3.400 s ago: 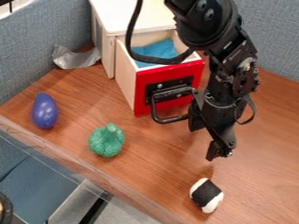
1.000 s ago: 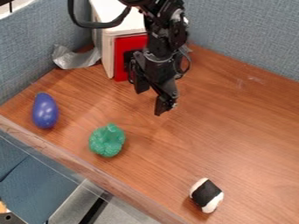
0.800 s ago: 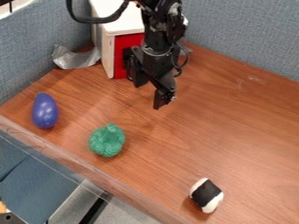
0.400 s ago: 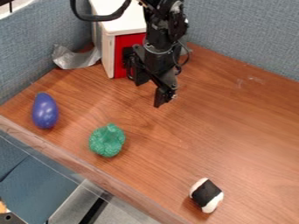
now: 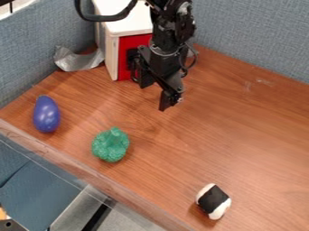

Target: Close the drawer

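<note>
At the front of the cabinet (image 5: 124,28), drawer (image 5: 136,42) seemingly pushed in | gripper (image 5: 155,96) seen close before it, fingers parted, nothing grasped | risk: handle (image 5: 133,66) could be snagged by a finger during withdrawal, and the drawer dragged open; a hidden gap could also be left by too light a push

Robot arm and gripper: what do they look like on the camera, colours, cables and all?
The arm is black and blocky, with small light, silvery spots along its joints. A thick black cable bows out in a loop near the top, and a thinner dark cable curls beside the wrist. The gripper is black too, with two chunky, angular fingers.
</note>
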You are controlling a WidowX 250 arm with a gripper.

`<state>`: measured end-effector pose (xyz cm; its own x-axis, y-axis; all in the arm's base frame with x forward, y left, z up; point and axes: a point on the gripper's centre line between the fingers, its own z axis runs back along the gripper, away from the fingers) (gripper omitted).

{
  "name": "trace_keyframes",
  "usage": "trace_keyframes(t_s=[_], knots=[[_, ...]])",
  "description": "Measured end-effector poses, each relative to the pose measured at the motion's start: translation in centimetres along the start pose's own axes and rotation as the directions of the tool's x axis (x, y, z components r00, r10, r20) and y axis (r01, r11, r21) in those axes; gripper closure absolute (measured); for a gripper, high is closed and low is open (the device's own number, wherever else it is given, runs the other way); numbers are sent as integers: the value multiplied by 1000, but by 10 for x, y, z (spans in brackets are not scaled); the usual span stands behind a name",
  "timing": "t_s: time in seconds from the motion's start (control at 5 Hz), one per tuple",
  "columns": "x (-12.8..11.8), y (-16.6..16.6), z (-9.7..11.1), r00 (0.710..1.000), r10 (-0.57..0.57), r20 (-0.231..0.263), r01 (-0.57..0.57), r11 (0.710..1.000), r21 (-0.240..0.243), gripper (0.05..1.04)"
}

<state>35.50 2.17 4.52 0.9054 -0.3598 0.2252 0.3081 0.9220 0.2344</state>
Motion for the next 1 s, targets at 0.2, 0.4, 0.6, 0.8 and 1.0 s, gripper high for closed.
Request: trace_keyframes(t_s=[0.2, 0.4, 0.6, 0.8, 1.0], knots=[[0, -5, 1, 1000, -5, 3, 6, 1000, -30, 83], [2, -9, 13, 999, -1, 36, 3, 998, -61, 83], [2, -12, 33, 998, 6, 70, -1, 997, -81, 83], [0, -13, 50, 997, -3, 73, 10, 995, -96, 83], [-9, -17, 59, 1000, -2, 26, 6, 989, -146, 83]])
